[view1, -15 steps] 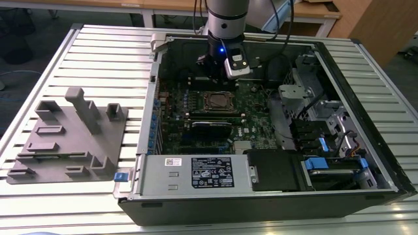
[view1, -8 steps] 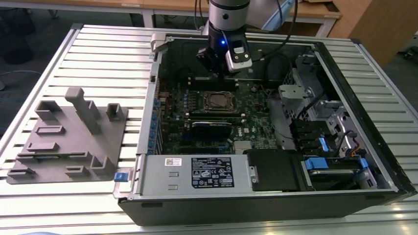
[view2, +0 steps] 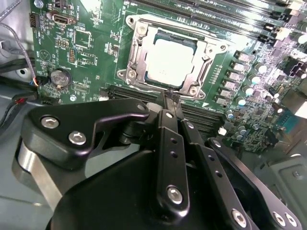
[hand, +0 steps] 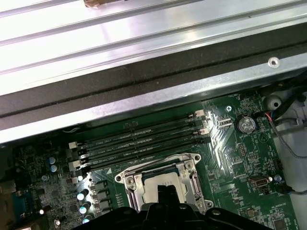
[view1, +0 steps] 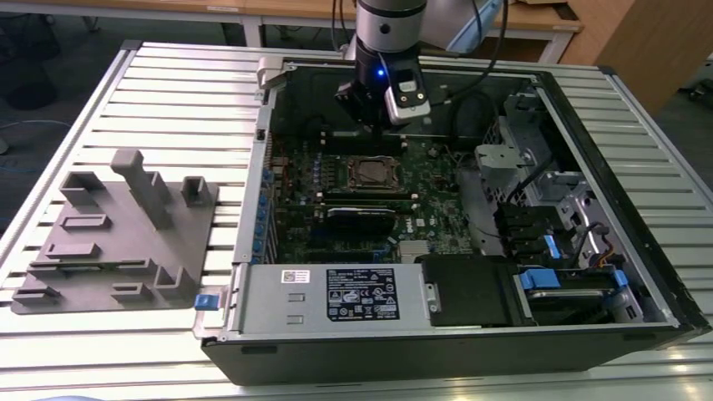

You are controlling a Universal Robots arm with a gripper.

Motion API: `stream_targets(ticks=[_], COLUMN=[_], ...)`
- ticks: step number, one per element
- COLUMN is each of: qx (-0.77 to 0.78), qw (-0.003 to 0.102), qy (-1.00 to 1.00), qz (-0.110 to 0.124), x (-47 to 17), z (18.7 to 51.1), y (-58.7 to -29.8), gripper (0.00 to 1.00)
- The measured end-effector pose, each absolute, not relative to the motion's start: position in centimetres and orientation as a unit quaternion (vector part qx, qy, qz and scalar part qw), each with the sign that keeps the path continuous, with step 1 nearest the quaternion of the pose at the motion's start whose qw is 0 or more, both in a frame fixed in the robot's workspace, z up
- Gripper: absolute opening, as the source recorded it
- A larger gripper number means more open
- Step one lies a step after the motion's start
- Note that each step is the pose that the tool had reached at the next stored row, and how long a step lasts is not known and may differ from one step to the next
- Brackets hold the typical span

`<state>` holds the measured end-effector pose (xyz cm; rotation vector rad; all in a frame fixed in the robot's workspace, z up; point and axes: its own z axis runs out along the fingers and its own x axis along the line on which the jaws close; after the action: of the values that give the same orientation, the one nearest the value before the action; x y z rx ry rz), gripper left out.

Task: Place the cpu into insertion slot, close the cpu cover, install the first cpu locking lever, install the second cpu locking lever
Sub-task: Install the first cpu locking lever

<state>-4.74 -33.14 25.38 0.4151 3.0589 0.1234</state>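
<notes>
The cpu [view2: 168, 60], a dull silver square, lies in the insertion slot [view1: 373, 173] on the green board [view2: 86, 43]. The cpu cover [view2: 204, 64], a silvery frame with a window, lies flat around it. My gripper [view2: 169, 97] is shut with nothing between its black fingers [view2: 165, 143]; its tips hover at one edge of the socket. In the exterior view the gripper [view1: 375, 127] hangs over the board just beyond the socket. The first wrist view shows the slot [hand: 192, 179] partly hidden behind the gripper body. I cannot tell whether the thin locking levers are latched.
Long black memory slots [hand: 144, 139] run beside the socket. A coin battery [view2: 59, 76] and loose cables sit toward the case wall [hand: 144, 96]. A power supply [view1: 334, 292] and drive bays [view1: 557, 251] fill the case's near side. A grey fixture rack [view1: 117, 234] stands on the exterior view's left.
</notes>
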Motion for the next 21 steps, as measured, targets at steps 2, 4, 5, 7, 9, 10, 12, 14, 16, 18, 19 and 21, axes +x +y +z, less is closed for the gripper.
stream_targets(ticks=[2,4,5,7,9,10,12,14,16,18,19,21], qx=[0.134,0.134,0.134,0.134,0.134,0.134,0.134,0.134,0.134,0.134,0.134,0.134], qw=[0.026,0.026,0.026,0.026,0.026,0.026,0.026,0.026,0.026,0.026,0.026,0.026], qy=[0.990,0.990,0.990,0.990,0.990,0.990,0.990,0.990,0.990,0.990,0.990,0.990], qz=[0.040,0.040,0.040,0.040,0.040,0.040,0.040,0.040,0.040,0.040,0.040,0.040], x=[-4.74,-4.74,-4.74,-4.74,-4.74,-4.73,-4.73,-4.72,-4.72,-4.72,-4.72,-4.72], z=[25.38,25.37,25.38,25.38,25.38,25.38,25.38,25.37,25.37,25.37,25.37,25.38], y=[-33.22,-33.22,-33.22,-33.27,-33.38,-33.44,-33.58,-33.73,-33.85,-33.85,-33.85,-33.86], gripper=[0.11,0.11,0.11,0.11,0.11,0.11,0.11,0.11,0.11,0.11,0.11,0.11])
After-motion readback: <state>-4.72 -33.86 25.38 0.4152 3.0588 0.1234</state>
